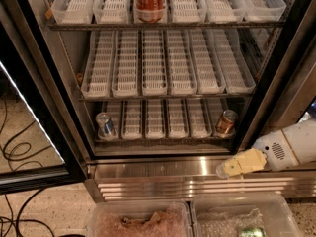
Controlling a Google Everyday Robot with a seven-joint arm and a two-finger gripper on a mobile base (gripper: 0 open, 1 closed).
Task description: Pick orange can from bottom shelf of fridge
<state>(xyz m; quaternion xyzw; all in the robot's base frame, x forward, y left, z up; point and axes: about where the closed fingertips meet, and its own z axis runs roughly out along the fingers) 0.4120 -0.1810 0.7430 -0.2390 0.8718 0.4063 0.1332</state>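
Camera view: gripper [228,168] low right, in front of the fridge [163,171] steel base, below the orange can [226,123]; how far open cannot be told, nothing seen in it. Reach step, I judge: rise over the base lip, enter level at can mid-height, clear of the right frame. Can is upright, right end of bottom shelf [158,138], shiny copper, silver rim, 1 of 2 cans there

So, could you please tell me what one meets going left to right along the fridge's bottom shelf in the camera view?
Blue-and-silver can → white trays → orange can → then, lower down, the pincer in front of the steel base.
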